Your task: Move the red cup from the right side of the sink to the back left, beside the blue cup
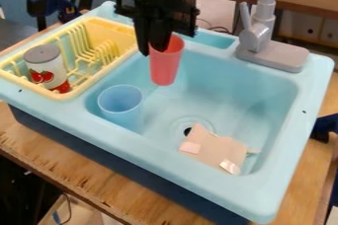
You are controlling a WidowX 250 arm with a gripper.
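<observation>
Black gripper (pixel 153 49) hangs over the back left part of the sink, shut on the left rim of an upright pink cup (pixel 166 66). One fingertip is at the cup's mouth and the other is just outside its left side. The cup's base is held clear of the basin. A translucent blue cup (pixel 121 104) stands in the basin's front left corner. Near the drain (pixel 188 131) lies a beige piece (pixel 214 149) with shiny patches, towards the basin's front right.
On the left, a yellow dish rack (pixel 80 90) holds a white can (pixel 47 67) with a grey lid and red fruit print. The grey faucet (pixel 256 39) rises at the back right. A light blue rim (pixel 165 169) surrounds the basin, on a wooden table (pixel 69 169).
</observation>
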